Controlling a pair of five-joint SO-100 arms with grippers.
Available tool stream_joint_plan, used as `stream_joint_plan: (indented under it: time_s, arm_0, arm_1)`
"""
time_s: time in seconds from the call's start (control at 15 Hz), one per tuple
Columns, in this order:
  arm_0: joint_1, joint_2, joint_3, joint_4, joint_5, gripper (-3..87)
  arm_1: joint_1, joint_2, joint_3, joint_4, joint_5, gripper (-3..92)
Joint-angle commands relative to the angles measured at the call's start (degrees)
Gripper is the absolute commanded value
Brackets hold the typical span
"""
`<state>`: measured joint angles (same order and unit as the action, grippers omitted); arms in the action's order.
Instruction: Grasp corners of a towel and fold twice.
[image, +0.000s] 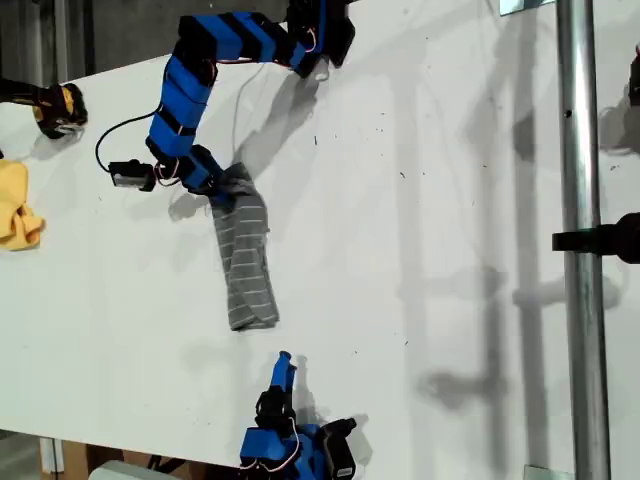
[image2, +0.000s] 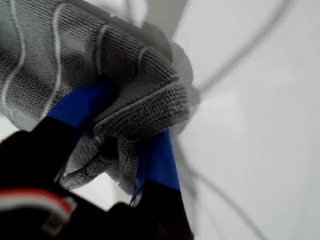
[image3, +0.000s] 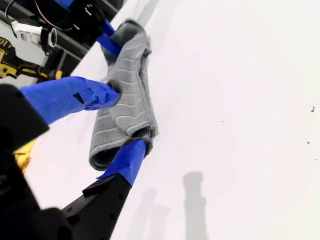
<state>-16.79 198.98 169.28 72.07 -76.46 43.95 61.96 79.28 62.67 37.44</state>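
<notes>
One towel (image: 245, 260), folded narrow, mid-table. My first gripper (image: 215, 185) is clenched on its bunched far end; my second gripper (image: 285, 365) is spread, apart from the near end. I'd lift evenly, keeping the layers aligned.

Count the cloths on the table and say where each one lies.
2. The grey striped towel lies bunched near the table's middle, one end held in my first claw. A yellow cloth sits at the exterior view's left edge, partly cut off.

My first pincer (image2: 125, 150) is clamped; my second pincer (image3: 122, 122) gapes.
</notes>
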Motion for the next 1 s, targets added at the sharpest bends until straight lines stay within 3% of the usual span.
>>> stream_joint_plan:
  time_s: [0.0,0.2,0.47,0.73,0.87,0.93]
  arm_0:
    - [-0.97,0.44,-1.23,0.18,-0.53,17.3]
    - [-0.97,0.44,-1.67,0.62,-0.26,17.0]
    - [-1.23,0.44,-1.32,0.35,0.00,17.0]
    - [-2.29,0.44,-1.05,-0.88,1.05,16.4]
    - [-2.37,0.44,-1.05,-0.79,1.14,16.3]
    - [-2.37,0.44,-0.79,-0.88,1.14,16.2]
  arm_1:
    - [-2.46,1.23,-3.16,1.67,0.62,-0.1]
    - [-1.76,9.84,3.52,8.88,2.64,-0.1]
    - [2.64,38.23,22.24,21.62,7.82,-0.1]
    - [2.20,60.73,29.09,35.51,13.10,-0.2]
    - [-2.11,64.07,29.36,37.00,18.90,-0.2]
    - [-1.93,64.95,32.78,33.66,19.69,-0.2]
